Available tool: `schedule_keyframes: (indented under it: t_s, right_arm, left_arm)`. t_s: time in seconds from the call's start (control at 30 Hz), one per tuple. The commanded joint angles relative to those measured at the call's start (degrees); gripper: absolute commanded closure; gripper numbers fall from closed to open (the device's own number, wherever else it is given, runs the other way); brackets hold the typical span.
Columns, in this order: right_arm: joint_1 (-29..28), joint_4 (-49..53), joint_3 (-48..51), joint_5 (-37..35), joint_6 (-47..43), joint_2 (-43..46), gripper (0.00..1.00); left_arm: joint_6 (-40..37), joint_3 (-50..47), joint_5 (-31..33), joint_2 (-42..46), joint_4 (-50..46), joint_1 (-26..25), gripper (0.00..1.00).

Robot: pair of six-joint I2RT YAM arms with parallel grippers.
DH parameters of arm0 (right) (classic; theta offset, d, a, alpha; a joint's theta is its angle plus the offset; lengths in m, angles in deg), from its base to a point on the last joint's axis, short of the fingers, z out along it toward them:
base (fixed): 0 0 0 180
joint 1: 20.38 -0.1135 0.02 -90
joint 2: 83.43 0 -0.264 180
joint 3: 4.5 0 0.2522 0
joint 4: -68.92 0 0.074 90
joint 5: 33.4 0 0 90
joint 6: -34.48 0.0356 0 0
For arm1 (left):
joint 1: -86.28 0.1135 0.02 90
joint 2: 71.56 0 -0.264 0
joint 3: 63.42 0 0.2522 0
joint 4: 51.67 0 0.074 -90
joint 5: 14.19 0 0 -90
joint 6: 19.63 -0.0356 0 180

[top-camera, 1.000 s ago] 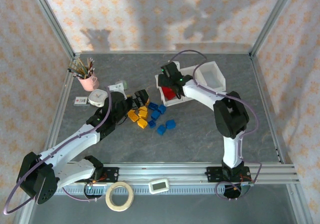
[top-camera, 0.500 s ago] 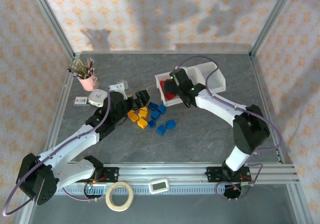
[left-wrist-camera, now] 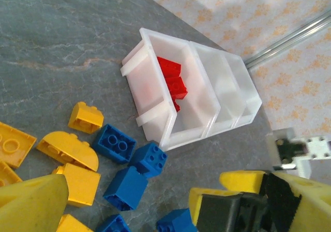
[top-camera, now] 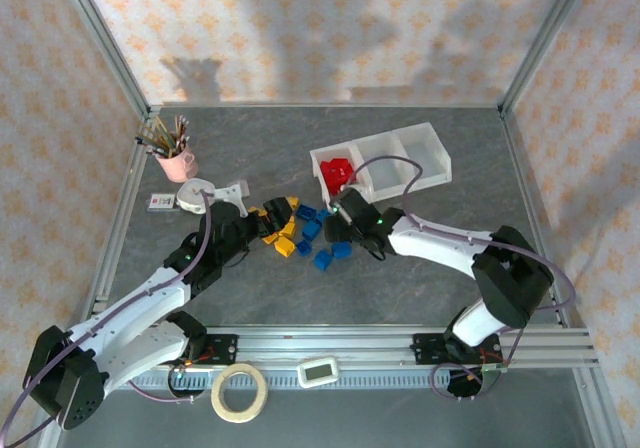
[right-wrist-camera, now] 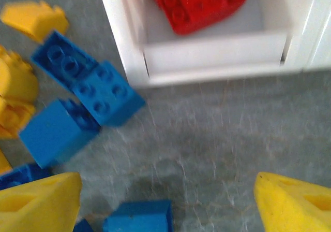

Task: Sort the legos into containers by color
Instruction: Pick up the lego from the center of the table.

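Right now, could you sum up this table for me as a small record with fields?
containers: three joined white bins in a row
red legos: in the leftmost one
other two bins: nothing visible inside
blue legos: loose on the table, in front of the bins
yellow legos: loose, left of the blue ones
left end effector: open, by the yellow legos
right end effector: open, low by the blue legos
pink cup: holds pencils, far left
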Motion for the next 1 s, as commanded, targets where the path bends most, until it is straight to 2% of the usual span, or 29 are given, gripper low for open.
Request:
schedule_keyframes:
  t_s: [0.0, 0.4, 0.57, 0.97]
  right_arm:
    - [-0.7, -0.8, 2.0, 0.2, 3.9, 1.2, 0.14]
    - [-1.6, -4.3, 2.6, 0.8, 5.7, -3.9, 0.20]
    - [-1.6, -4.9, 3.3, 3.8, 5.0, -5.0, 0.22]
    - [-1.6, -1.3, 6.0, 0.5, 5.7, -2.3, 0.33]
  left_arm:
    - [2.0, -1.3, -0.3, 0.9, -0.1, -1.1, 0.01]
    - [2.8, -2.3, 1.5, 0.8, -0.2, -2.5, 0.01]
    - [2.9, -2.9, 1.9, 0.9, 0.1, -2.5, 0.01]
    - [2.8, -3.0, 1.8, 0.2, 0.6, -2.5, 0.01]
